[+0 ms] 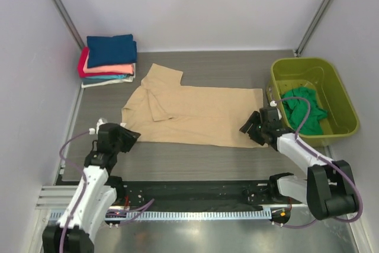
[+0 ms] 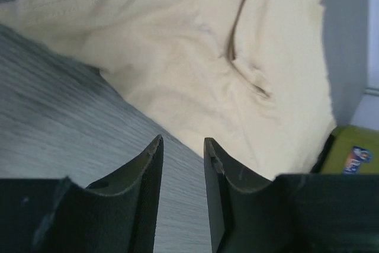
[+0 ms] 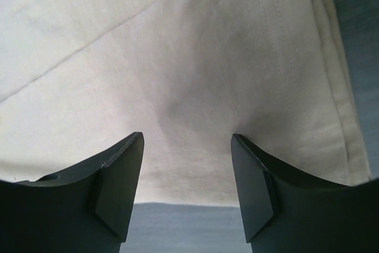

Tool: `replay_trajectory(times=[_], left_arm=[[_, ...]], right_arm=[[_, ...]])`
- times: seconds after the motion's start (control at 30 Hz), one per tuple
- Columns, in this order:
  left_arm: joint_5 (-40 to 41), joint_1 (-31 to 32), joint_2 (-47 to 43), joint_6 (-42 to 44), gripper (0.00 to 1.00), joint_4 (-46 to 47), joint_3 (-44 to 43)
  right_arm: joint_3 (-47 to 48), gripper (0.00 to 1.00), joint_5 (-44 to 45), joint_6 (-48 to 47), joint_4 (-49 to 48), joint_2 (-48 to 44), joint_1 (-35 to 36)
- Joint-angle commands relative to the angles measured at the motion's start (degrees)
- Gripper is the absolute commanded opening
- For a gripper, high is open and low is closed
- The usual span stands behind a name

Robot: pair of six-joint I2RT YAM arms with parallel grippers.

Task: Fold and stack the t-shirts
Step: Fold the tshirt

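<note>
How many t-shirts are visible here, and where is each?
6. A tan t-shirt lies spread on the table; a green t-shirt is in the lime-green tub; navy, coral, red and teal ones are stacked far left. The stack may hide more.

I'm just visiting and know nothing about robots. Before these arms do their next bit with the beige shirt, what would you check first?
1. Is the tan t-shirt spread out and mostly flat? Ok.
2. Is the right gripper open above the shirt's hem corner? Ok.
3. Does the left gripper have cloth between its jaws? Not ok: they stand narrowly apart and empty, with the shirt's edge just ahead.
4. Are both grippers low enough to pinch cloth? Cannot tell.
5. Is the stack of folded shirts tidy enough to take another? Ok.
6. Is the green shirt waiting inside the tub? Ok.
</note>
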State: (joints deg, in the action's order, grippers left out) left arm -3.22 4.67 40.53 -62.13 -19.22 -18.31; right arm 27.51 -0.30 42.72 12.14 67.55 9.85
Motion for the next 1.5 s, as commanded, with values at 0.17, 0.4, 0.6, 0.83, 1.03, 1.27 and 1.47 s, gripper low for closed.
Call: replay_trajectory(times=[0.17,0.4,0.6,0.83,1.03,1.27,1.47], left_arm=[[9.4,5.4,-27.3,-7.8,0.36,-23.1,-1.9],[10.4,5.5,-6.6,6.0,0.49,-3.5,-7.8],[9.2,5.6,24.6,8.2,0.48,14.2,-14.7],[9.7,4.4,41.5,10.8,0.47,17.1,-18.7],[13.8,-0.3,34.8,8.1,0.46,13.4,-10.5],[20.4,-0.3,11.2,-2.6,0.50,1.1,-0.8],[22.6,-0.3,-5.5,0.8,0.53,-5.8,-1.5]], right_arm=[[-1.2,0.72,-1.9,3.7,15.4,-17.5,2.2],[8.5,0.74,-2.2,-1.6,12.7,-10.4,5.6],[17.6,0.74,2.0,-4.6,6.1,2.5,11.4],[18.8,0.73,1.6,-5.7,-0.8,16.0,13.0],[15.7,0.73,1.4,-4.7,-4.5,20.6,14.0],[13.5,0.73,1.7,-0.1,-7.8,25.9,19.1],[11.9,0.74,5.7,5.1,-5.3,25.9,23.7]])
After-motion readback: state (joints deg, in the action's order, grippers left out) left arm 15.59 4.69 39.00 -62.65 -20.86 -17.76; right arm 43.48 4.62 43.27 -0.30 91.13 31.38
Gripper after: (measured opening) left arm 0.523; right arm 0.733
